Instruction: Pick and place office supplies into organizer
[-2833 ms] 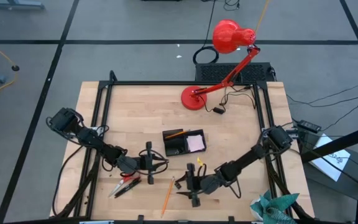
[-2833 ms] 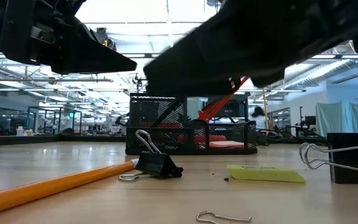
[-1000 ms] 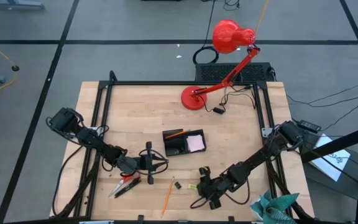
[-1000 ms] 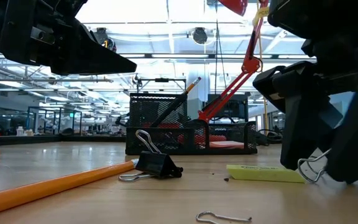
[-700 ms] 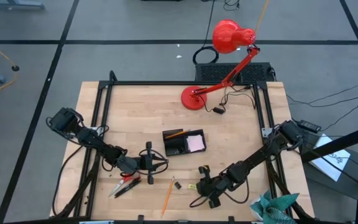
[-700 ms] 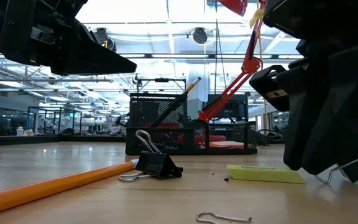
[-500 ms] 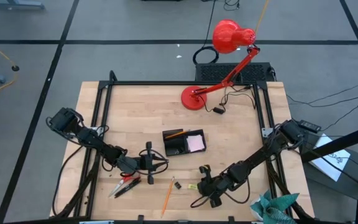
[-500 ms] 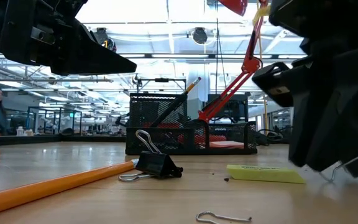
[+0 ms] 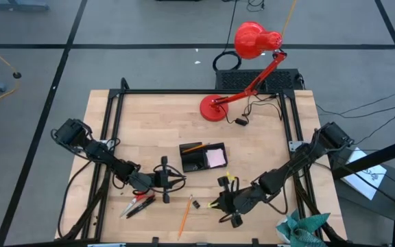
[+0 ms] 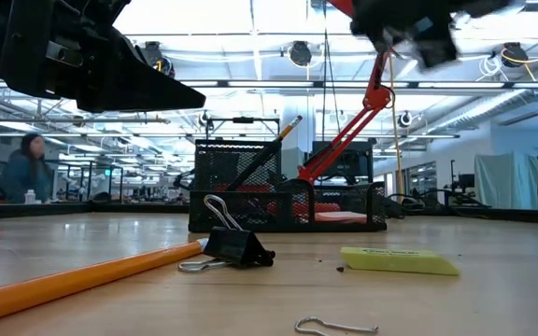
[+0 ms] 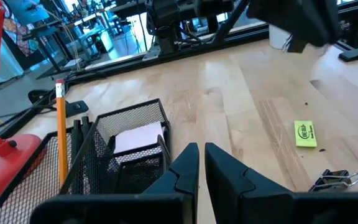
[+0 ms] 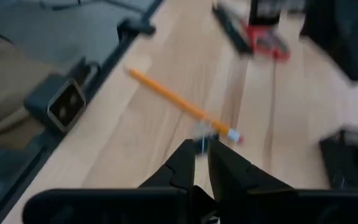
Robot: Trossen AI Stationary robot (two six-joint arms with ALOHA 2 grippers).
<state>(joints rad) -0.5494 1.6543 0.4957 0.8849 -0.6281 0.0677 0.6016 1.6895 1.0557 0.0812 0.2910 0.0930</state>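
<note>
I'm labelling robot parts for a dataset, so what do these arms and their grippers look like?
Both arms are black and slim, built of jointed segments with bulkier housings at the joints and thin dark cables running along them. The left gripper and right gripper each end in two flat, tapering matte-black fingers. No markings are readable.

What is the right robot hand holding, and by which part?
The right gripper holds a binder clip in the air. Its wire handles stick out; the exact hold cannot be told.

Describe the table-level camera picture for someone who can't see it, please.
A black mesh organizer stands mid-table with a pencil leaning out of it. Nearer lie a long orange pencil, a black binder clip, a yellow-green eraser and a paper clip. Dark arm parts hang overhead; a red lamp rises behind.
</note>
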